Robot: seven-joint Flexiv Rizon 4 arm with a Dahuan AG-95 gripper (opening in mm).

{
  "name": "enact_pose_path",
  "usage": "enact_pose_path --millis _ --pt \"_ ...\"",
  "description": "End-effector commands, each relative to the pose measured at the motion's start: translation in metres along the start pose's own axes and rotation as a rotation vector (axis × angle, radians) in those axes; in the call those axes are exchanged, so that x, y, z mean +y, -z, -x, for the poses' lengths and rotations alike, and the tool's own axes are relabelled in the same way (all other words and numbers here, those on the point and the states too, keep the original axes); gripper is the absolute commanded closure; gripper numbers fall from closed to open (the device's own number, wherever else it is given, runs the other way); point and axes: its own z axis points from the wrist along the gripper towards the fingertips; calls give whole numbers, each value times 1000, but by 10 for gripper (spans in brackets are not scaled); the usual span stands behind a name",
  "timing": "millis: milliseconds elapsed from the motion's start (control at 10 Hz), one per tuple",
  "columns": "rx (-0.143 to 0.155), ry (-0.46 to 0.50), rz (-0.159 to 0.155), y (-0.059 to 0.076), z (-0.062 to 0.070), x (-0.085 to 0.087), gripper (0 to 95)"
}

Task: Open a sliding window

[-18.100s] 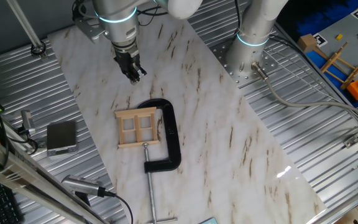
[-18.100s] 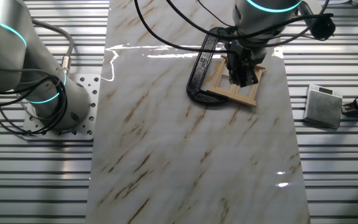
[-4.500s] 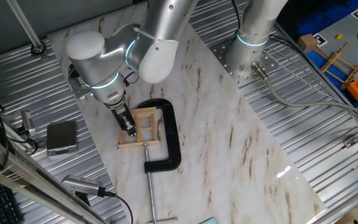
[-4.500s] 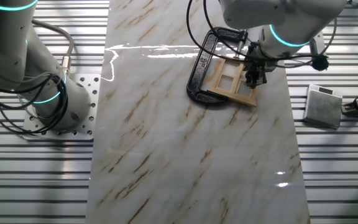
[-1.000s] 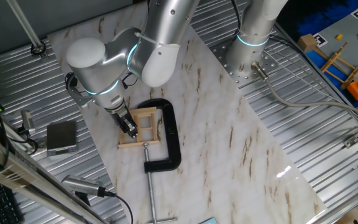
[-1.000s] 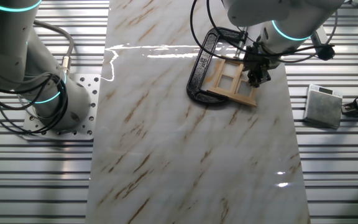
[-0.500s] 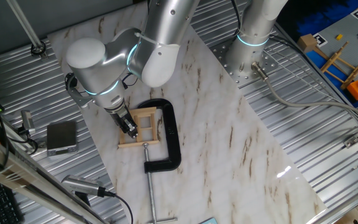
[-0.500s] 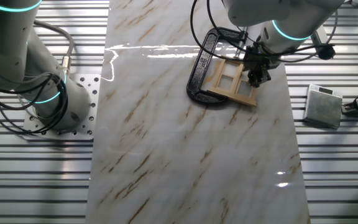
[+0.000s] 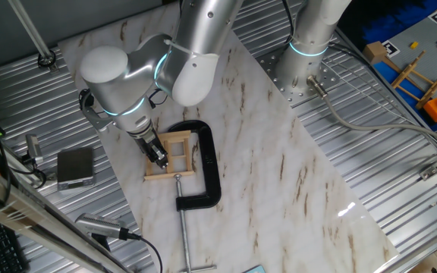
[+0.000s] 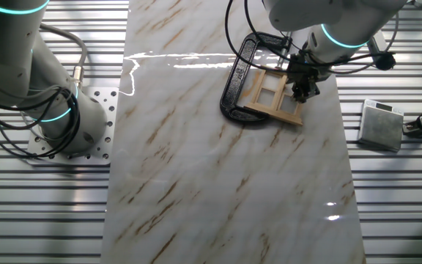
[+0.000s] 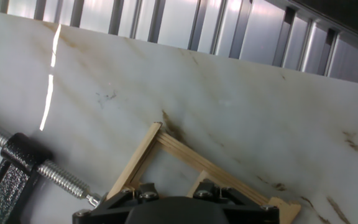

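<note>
the sliding window (image 9: 174, 155) lies flat on the marble table (image 9: 279, 182), left of centre in one fixed view, held in the black c-clamp (image 9: 205, 171) that wraps its right side. the gripper (image 9: 158, 157) is down on the left part of the frame. i cannot tell if its fingers are apart or together. a small grey box (image 9: 75, 167) sits on the ribbed metal at the left. in the hand view the clamp screw (image 11: 55, 174) is at the lower left.
</note>
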Motion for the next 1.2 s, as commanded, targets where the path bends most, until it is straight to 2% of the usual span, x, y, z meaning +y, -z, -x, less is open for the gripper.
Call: enact_pose_path --millis 100,700,1200 --pt "-1 7 4 0 0 0 570" --pt "1 12 6 2 7 8 570" --pt "3 17 3 6 5 10 570"
